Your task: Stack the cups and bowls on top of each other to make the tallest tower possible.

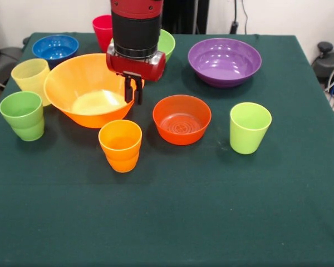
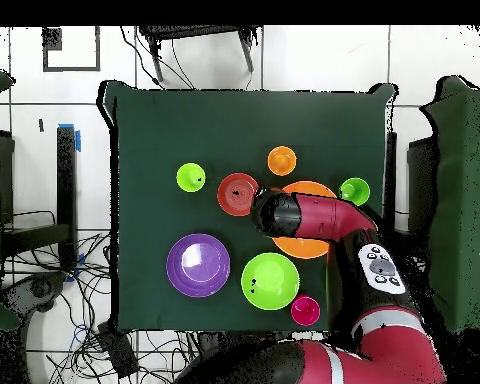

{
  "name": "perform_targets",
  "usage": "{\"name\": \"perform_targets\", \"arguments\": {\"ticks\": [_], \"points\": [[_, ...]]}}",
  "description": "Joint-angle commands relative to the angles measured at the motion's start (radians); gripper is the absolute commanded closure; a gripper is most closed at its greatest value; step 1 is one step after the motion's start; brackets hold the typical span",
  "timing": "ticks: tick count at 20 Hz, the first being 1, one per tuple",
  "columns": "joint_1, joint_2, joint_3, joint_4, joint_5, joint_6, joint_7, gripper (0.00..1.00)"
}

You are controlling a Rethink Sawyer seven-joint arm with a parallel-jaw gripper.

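My gripper (image 1: 133, 95) hangs at the right rim of the large translucent orange bowl (image 1: 86, 92), its fingers close together and closed on that rim. The bowl rests on the table and also shows in the overhead view (image 2: 309, 242), partly under the arm. Near it are the orange cup (image 1: 121, 146), red-orange bowl (image 1: 182, 119), lime cup (image 1: 250, 127), green cup (image 1: 23, 115) and yellow cup (image 1: 32, 78). Further back are the blue bowl (image 1: 55, 47), red cup (image 1: 102, 30), purple bowl (image 1: 225, 61) and green bowl (image 1: 167, 43), which is half hidden behind the arm.
Everything stands apart on the dark green tablecloth (image 1: 172, 217). The quarter of the table farthest from the robot holds nothing. Cables and chairs lie off the table in the overhead view.
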Motion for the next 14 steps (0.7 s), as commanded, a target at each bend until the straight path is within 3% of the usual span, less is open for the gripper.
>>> {"name": "perform_targets", "arguments": {"ticks": [1, 10, 14], "points": [[0.009, 0.068, 0.087, 0.016, -0.067, -0.041, -0.021, 1.00], [0.007, 0.060, 0.092, 0.024, -0.053, -0.012, -0.022, 1.00], [-0.012, 0.012, 0.122, 0.056, -0.027, 0.040, -0.040, 1.00]]}}
